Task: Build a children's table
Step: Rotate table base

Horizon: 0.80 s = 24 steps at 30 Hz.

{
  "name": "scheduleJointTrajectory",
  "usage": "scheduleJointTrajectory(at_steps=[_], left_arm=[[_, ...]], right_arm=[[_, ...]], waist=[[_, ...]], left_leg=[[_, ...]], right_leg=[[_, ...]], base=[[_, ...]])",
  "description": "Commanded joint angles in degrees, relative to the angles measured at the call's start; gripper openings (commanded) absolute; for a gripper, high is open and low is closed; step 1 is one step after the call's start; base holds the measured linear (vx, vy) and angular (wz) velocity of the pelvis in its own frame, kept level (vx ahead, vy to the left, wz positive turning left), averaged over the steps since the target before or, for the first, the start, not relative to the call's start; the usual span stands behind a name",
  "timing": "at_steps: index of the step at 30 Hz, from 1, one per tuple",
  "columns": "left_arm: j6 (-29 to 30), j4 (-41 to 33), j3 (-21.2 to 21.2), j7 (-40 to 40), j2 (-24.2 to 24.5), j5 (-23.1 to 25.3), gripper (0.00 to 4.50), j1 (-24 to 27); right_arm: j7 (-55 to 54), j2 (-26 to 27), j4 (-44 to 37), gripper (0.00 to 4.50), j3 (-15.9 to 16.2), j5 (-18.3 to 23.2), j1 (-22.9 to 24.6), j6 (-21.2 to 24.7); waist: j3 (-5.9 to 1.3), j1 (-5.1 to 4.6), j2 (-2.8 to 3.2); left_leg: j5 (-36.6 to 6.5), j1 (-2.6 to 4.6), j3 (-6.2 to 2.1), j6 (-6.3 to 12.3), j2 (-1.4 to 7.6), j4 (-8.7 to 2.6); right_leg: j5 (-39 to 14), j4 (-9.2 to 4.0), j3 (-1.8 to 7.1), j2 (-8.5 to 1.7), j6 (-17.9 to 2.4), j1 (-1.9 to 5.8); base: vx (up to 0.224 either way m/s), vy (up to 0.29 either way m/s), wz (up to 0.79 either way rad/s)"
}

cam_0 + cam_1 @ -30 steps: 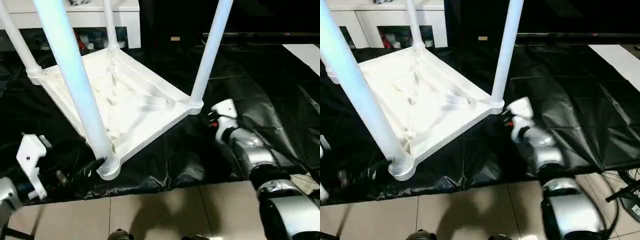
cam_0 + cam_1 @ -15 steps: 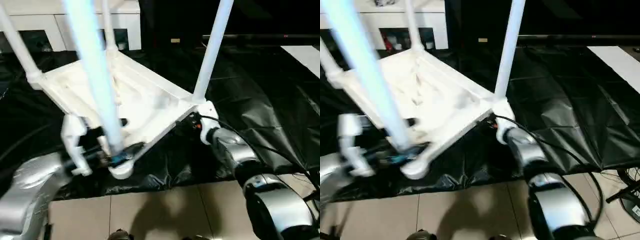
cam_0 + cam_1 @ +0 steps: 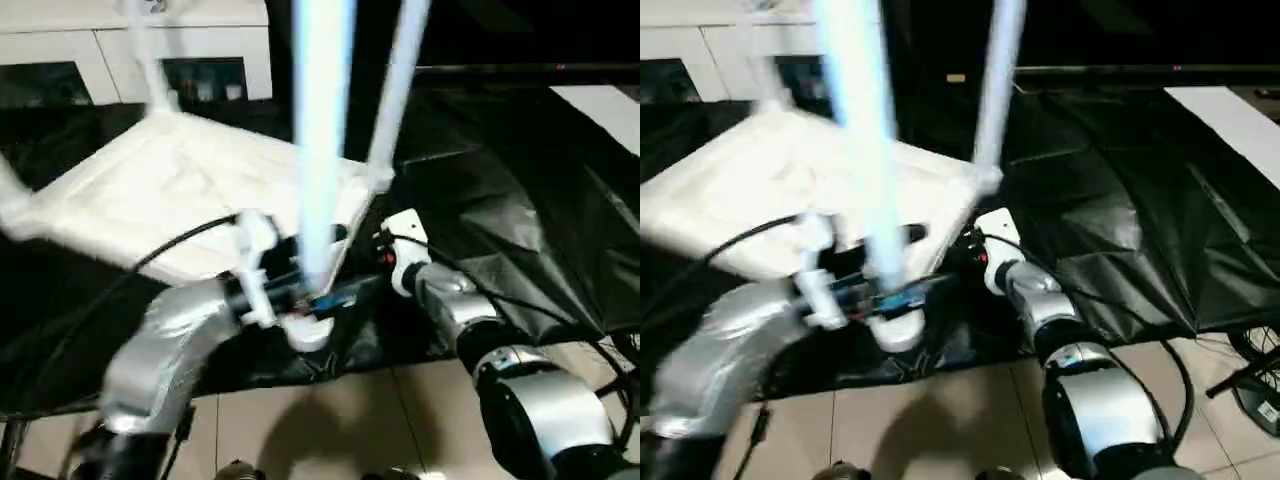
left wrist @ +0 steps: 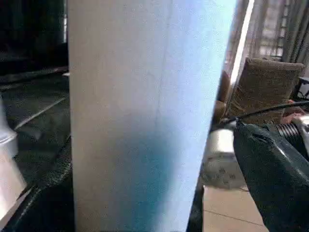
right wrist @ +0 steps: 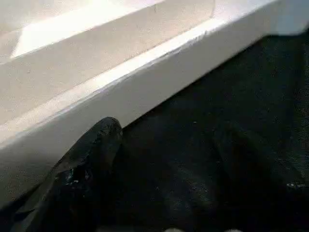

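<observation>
The white tabletop (image 3: 150, 190) lies upside down and tilted on the black sheet, with its legs pointing up. My left gripper (image 3: 310, 300) holds the near leg (image 3: 322, 120) just above its corner socket (image 3: 305, 332). In the left wrist view that leg (image 4: 145, 116) stands right in front, with one black finger (image 4: 275, 169) beside it. My right gripper (image 5: 174, 140) is open, low at the tabletop's right rim (image 5: 145, 77); one finger (image 5: 87, 164) touches the rim's lower edge. Another leg (image 3: 395, 90) rises from the right corner.
A black sheet (image 3: 520, 200) covers the worktop under the table, with beige tiles (image 3: 330, 420) in front. A white glass-door cabinet (image 3: 100, 40) stands behind. A white panel (image 3: 610, 110) lies at the far right. A wheeled stand (image 3: 1255, 390) is at the lower right.
My left arm swung in from the left and took hold of the near leg. The table turned, its near corner shifting right and the leg standing more upright. My right gripper moved down to the rim.
</observation>
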Motion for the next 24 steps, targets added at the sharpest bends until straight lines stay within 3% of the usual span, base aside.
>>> scheduleJointTrajectory(at_steps=[1,3,6,9,11,13,14,16,18,19,20,21,22,23,24], left_arm=[[-2.01,0.56,-3.50,-0.32,-1.30,1.47,4.44,-1.96],[-4.21,3.65,-4.10,0.64,-2.37,3.56,4.44,-3.44],[-7.59,9.09,-4.23,3.62,-2.99,7.72,4.44,-5.56],[-11.73,16.67,-3.33,7.40,-2.01,12.55,4.44,-8.77],[-13.17,22.33,-1.89,7.80,-1.34,12.84,4.44,-12.01],[-13.42,23.46,-1.68,8.12,-1.30,13.02,4.44,-12.72],[-14.48,25.50,-1.34,8.26,-1.39,13.32,4.44,-13.84],[-16.87,30.57,-0.34,9.39,-1.86,13.89,4.44,-16.66],[-18.76,35.04,0.54,10.88,-2.33,14.37,4.44,-19.07],[-20.91,38.98,1.25,12.78,-2.67,15.04,4.44,-21.14],[-22.20,42.24,2.09,13.69,-3.07,14.93,4.44,-22.94],[-22.39,42.66,2.18,13.76,-3.12,14.91,4.44,-23.16],[-23.67,46.05,3.27,14.31,-3.86,14.19,4.44,-25.03],[-24.05,47.02,3.65,14.18,-4.21,13.75,4.44,-25.51],[-24.06,46.95,3.65,14.08,-4.26,13.68,4.44,-25.46]], right_arm=[[0.66,2.55,0.15,3.56,0.83,-0.48,-2.55,-1.18],[0.16,2.72,0.47,3.56,0.65,-0.68,-2.76,-1.35],[-1.64,2.41,0.88,3.56,0.07,-0.93,-2.97,-1.74],[-5.02,0.40,1.10,3.56,-1.34,-0.63,-2.77,-2.08],[-6.04,-2.64,0.92,3.56,-3.21,0.53,-1.73,-2.38],[-6.04,-3.25,0.84,3.56,-3.40,0.62,-1.45,-2.45],[-5.87,-4.08,0.79,3.56,-3.71,0.82,-1.10,-2.59],[-5.42,-5.92,0.37,3.56,-4.41,1.31,-0.08,-2.89],[-5.07,-7.25,0.11,3.56,-4.90,1.62,0.65,-3.21],[-4.96,-8.36,-0.20,3.56,-5.35,1.85,1.32,-3.47],[-4.27,-9.47,-0.88,3.56,-5.84,2.24,2.19,-3.81],[-4.20,-9.58,-0.95,3.56,-5.89,2.27,2.28,-3.85],[-3.08,-10.86,-2.59,3.56,-6.43,2.69,3.78,-4.30],[-2.57,-11.21,-3.31,3.56,-6.59,2.78,4.37,-4.50],[-2.47,-11.25,-3.49,3.56,-6.61,2.82,4.49,-4.52]], waist=[[-4.45,0.46,1.13],[-4.42,0.36,1.29],[-4.26,0.36,1.36],[-4.43,0.41,1.31],[-4.60,0.80,1.54],[-4.70,1.12,1.48],[-4.73,1.39,1.89],[-4.73,1.58,1.67],[-4.82,1.61,2.17],[-4.73,1.43,1.82],[-4.82,1.43,2.58],[-4.93,1.43,2.04],[-4.99,1.41,2.38],[-5.11,1.55,2.29],[-5.07,1.49,2.03]], left_leg=[[-16.27,0.35,-0.43,-0.42,1.45,-4.08],[-16.26,0.41,-0.33,-0.21,1.42,-3.99],[-18.13,0.54,-0.40,-0.37,1.35,-4.10],[-17.41,0.62,-0.35,-0.39,1.22,-3.99],[-15.66,0.63,-0.29,-0.05,1.13,-3.83],[-15.15,0.74,-0.22,-0.02,1.17,-3.71],[-14.43,0.77,-0.15,0.10,1.17,-3.60],[-14.45,0.58,-0.10,0.51,1.04,-3.57],[-14.91,0.50,-0.22,0.53,0.98,-3.49],[-14.76,0.33,-0.08,0.77,0.84,-3.45],[-14.74,0.43,-0.12,0.90,0.72,-3.31],[-14.40,0.31,-0.12,1.21,0.69,-3.20],[-13.81,0.07,-0.26,1.40,0.67,-3.17],[-12.84,0.16,-0.10,2.01,0.56,-2.90],[-11.69,-0.28,-0.13,2.80,0.52,-2.90]], right_leg=[[-9.77,-3.46,2.82,-3.14,-13.95,3.28],[-9.05,-3.46,2.80,-3.05,-14.41,3.22],[-12.02,-3.94,2.74,-3.07,-13.45,3.16],[-12.22,-3.92,2.81,-3.13,-12.67,3.16],[-11.15,-3.81,2.79,-3.13,-12.89,3.14],[-10.49,-3.69,2.79,-3.12,-13.08,3.19],[-9.38,-3.54,2.80,-3.14,-13.61,3.08],[-9.20,-3.58,2.73,-3.11,-13.64,3.28],[-9.68,-3.65,2.63,-3.18,-13.47,3.45],[-9.77,-3.84,2.63,-3.09,-13.30,3.50],[-9.86,-3.92,2.56,-3.04,-13.16,3.50],[-9.71,-3.88,2.51,-3.06,-13.14,3.74],[-9.31,-3.76,2.46,-3.20,-13.30,3.97],[-8.83,-3.77,2.42,-3.12,-13.28,3.90],[-8.52,-3.78,2.30,-3.15,-13.51,4.16]], base=[[0.000,0.000,0.00],[0.000,0.000,0.00],[0.000,0.000,0.00],[0.000,0.000,0.00],[0.000,0.000,0.00],[0.000,0.000,0.00],[0.000,0.000,0.00],[0.000,0.000,0.00],[0.000,0.000,0.00],[0.000,0.000,0.00],[0.000,0.000,0.00],[0.000,0.000,0.00],[0.000,0.000,0.00],[0.000,0.000,0.00],[0.000,0.000,0.00]])
